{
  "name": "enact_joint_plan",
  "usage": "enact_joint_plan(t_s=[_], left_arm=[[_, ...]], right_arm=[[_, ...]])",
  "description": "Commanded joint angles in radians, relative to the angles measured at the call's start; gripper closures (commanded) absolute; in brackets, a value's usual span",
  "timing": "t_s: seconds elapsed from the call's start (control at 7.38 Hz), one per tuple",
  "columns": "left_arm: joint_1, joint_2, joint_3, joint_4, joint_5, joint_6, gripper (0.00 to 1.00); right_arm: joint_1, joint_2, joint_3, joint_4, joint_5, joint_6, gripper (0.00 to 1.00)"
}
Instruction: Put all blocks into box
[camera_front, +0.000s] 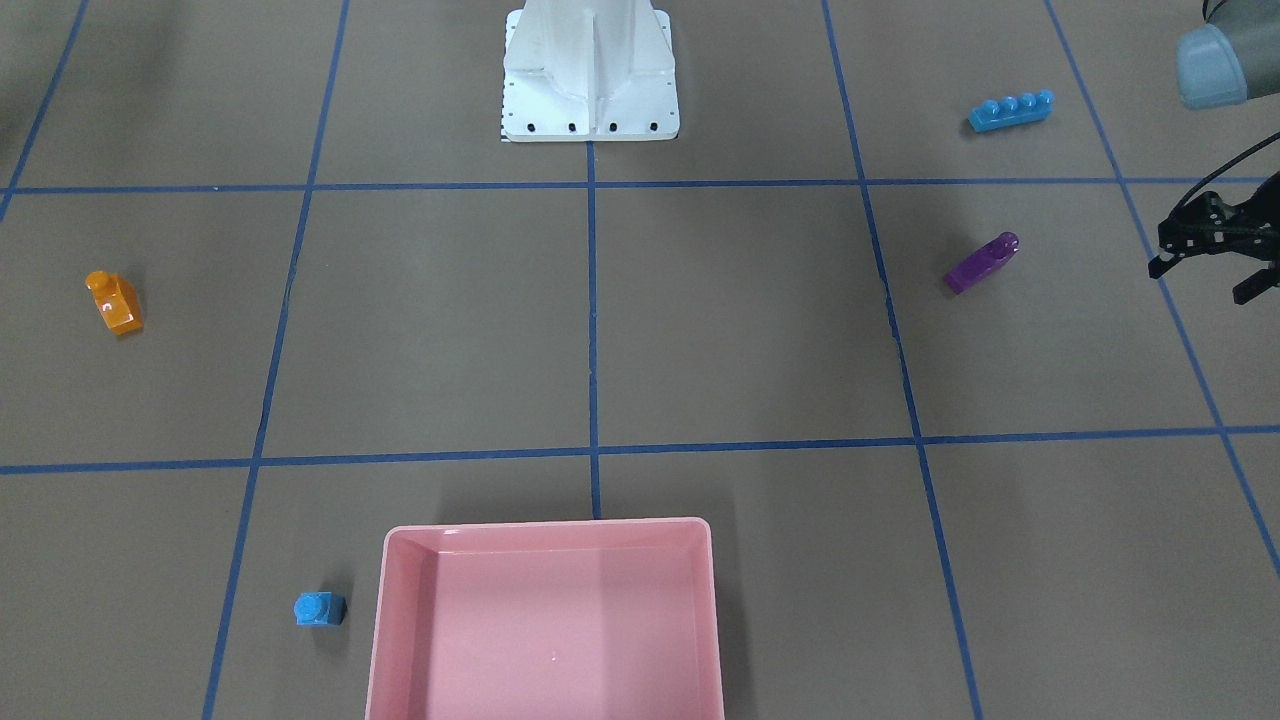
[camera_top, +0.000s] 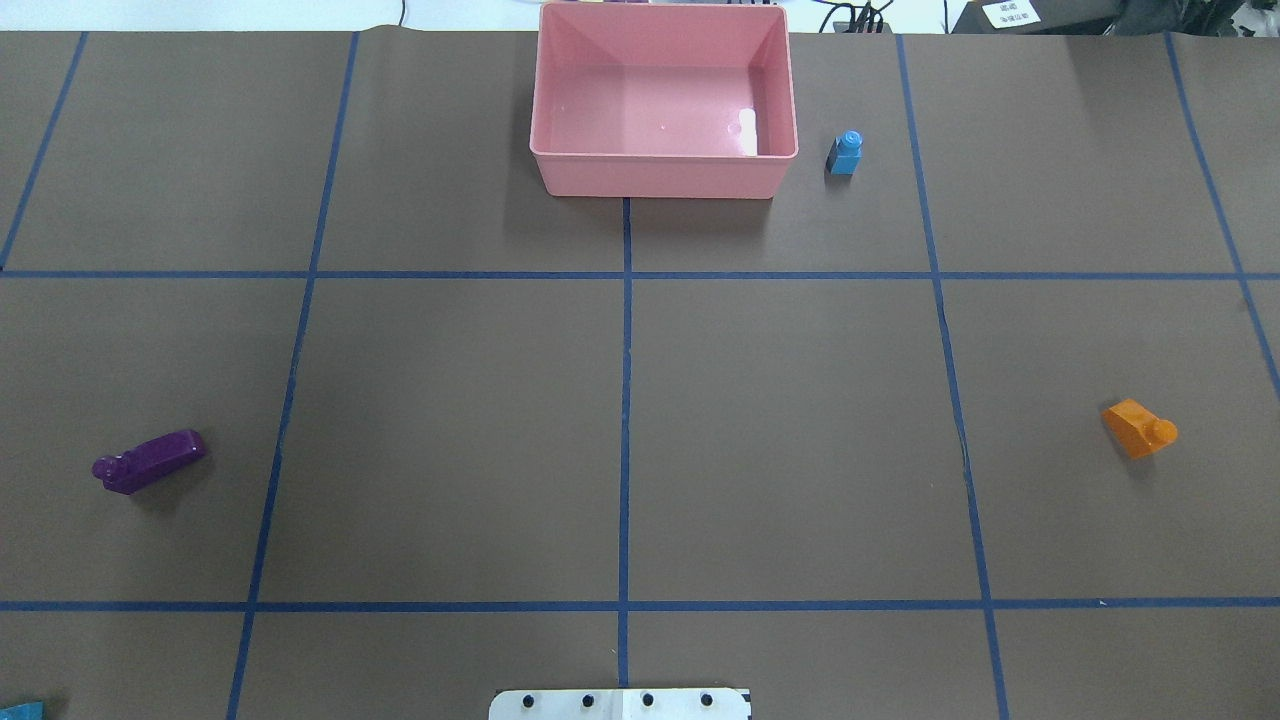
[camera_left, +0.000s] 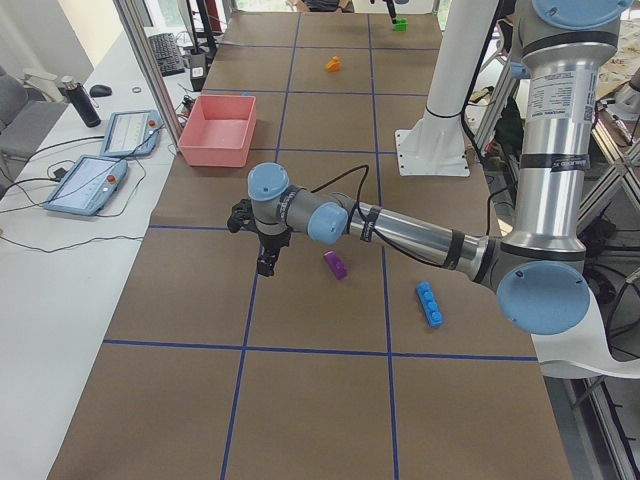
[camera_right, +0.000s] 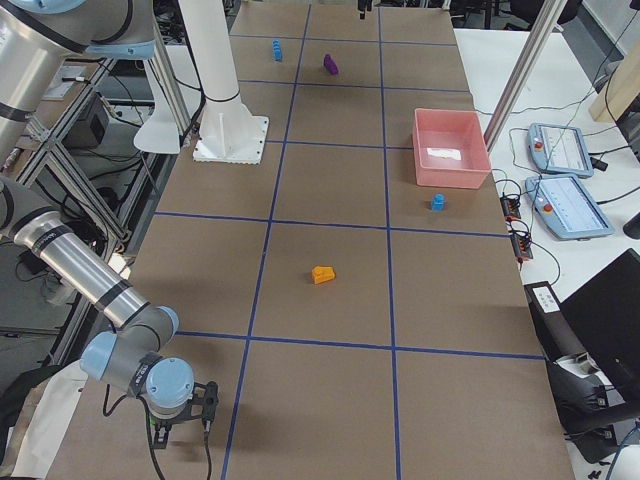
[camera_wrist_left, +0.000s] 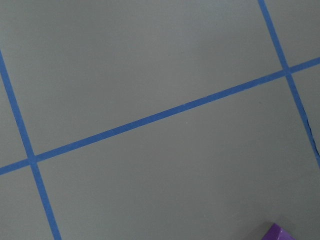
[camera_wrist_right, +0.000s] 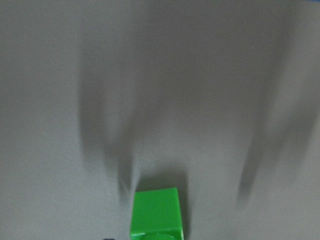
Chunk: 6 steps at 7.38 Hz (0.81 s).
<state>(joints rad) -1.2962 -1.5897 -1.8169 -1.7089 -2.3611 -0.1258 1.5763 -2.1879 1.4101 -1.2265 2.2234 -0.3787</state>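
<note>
While all the blocks lie on the taped table (camera_top: 450, 430) outside the pink box (camera_top: 660, 182), the tiny blue single-stud block (camera_top: 845, 153) stands just beside it. The orange wedge (camera_top: 1138, 428) is well apart on the robot's right. The purple block (camera_front: 981, 263) and the long blue four-stud block (camera_front: 1010, 110) are on its left. The white base (camera_front: 590, 100) is at the robot's edge. The left gripper (camera_front: 1200, 278) hangs near the purple block, jaws spread wide and empty. The right gripper (camera_right: 183, 430) is near the green block (camera_wrist_right: 156, 212); its jaws are wide open, but I can't tell whether they are moving.
</note>
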Motion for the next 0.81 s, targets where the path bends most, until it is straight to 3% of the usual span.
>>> enact_joint_plan(t_s=[0.0, 0.27, 0.41, 0.68], left_arm=[[0.000, 0.000, -0.005, 0.000, -0.001, 0.000, 0.00], [0.000, 0.000, -0.009, 0.000, -0.001, 0.000, 0.00], [0.008, -0.003, -0.010, 0.000, -0.007, 0.000, 0.00], [0.169, -0.004, -0.059, 0.000, 0.017, -0.003, 0.00]], right_arm=[[0.001, 0.002, -0.031, 0.033, 0.007, 0.029, 0.96], [0.002, -0.003, -0.017, 0.035, 0.065, 0.040, 1.00], [0.005, -0.016, 0.048, 0.019, 0.106, 0.044, 1.00], [0.005, 0.055, 0.274, -0.231, 0.139, 0.084, 1.00]])
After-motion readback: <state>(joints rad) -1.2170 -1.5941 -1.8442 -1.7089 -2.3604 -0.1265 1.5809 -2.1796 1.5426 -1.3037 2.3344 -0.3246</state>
